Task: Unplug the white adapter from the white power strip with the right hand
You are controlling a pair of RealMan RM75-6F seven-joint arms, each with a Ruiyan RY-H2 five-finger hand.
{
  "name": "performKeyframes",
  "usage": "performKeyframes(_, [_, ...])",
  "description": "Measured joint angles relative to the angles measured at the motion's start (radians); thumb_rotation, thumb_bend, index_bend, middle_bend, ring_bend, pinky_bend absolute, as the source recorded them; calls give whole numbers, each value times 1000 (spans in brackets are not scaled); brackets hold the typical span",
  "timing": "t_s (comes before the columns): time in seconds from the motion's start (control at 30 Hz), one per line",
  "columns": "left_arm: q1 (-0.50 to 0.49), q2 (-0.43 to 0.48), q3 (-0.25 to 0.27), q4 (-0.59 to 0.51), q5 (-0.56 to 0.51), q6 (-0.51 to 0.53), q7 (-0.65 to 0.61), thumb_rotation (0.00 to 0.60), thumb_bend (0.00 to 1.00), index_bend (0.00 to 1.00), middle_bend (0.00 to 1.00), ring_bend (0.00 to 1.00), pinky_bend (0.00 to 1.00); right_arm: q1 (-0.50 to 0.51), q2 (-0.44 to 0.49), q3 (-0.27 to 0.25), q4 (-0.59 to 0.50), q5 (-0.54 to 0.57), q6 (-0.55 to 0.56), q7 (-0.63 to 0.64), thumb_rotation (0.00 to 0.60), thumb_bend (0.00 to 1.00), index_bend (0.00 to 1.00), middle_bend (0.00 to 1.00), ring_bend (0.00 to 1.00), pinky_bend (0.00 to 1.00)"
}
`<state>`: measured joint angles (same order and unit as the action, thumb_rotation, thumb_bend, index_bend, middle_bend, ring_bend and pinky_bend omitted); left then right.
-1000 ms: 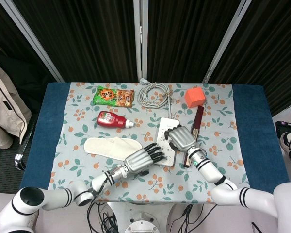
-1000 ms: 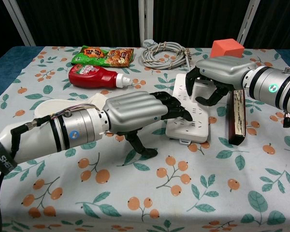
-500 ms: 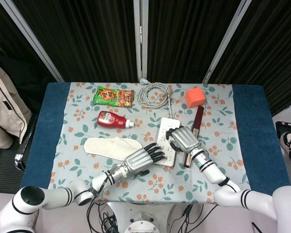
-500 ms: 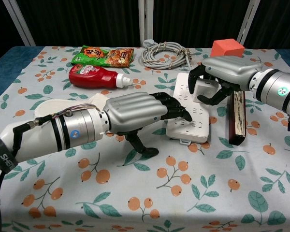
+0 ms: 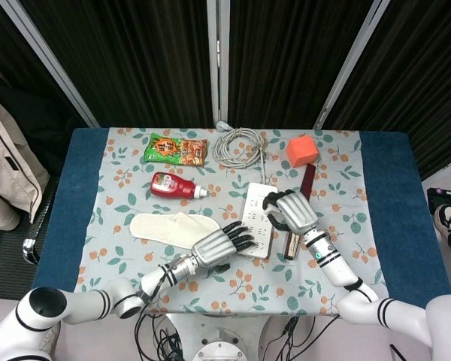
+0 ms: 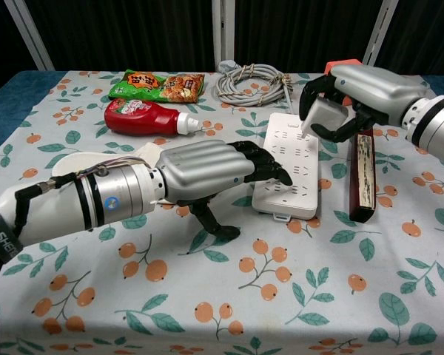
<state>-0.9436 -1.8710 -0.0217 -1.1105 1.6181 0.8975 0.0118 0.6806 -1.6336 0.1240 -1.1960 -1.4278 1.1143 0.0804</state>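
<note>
The white power strip (image 5: 257, 218) (image 6: 287, 170) lies flat at the table's middle, its sockets bare in the chest view. My right hand (image 5: 292, 213) (image 6: 359, 92) grips the white adapter (image 6: 325, 115) and holds it in the air above the strip's far right corner, clear of the sockets. In the head view the adapter is partly hidden under that hand. My left hand (image 5: 219, 246) (image 6: 207, 171) lies palm down with its fingers stretched out, the fingertips (image 6: 278, 174) resting on the strip's near left edge.
A dark red-brown bar (image 5: 300, 210) (image 6: 362, 181) lies just right of the strip. A coiled grey cable (image 5: 239, 145) and an orange block (image 5: 302, 150) sit behind it. A ketchup bottle (image 5: 174, 186), a snack bag (image 5: 176, 149) and a white cloth (image 5: 169, 228) lie to the left.
My right hand has risen up and to the right with the adapter, lifting it out of the strip's socket. My left hand has stayed on the strip.
</note>
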Motion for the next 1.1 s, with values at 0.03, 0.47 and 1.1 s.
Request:
performKeyframes(0.03, [2,6,-2,-8,1,9,3,600,74,133,144,49,40,-6,10,4,-13,0,11,2,600,579,927,701,519,439])
performKeyframes(0.47, [140,208,-25,-186,-30,225,79,600,74,133,143,49,39,-62,137,45,-123,214,-127,-7,600,512,445,477,299,333])
performKeyframes(1.1, [428,493,-56,-361,-173,505,115,600,71,133,143,49,36,-73,167,79,-164,209,-83,-26,600,422,0,142,7,148])
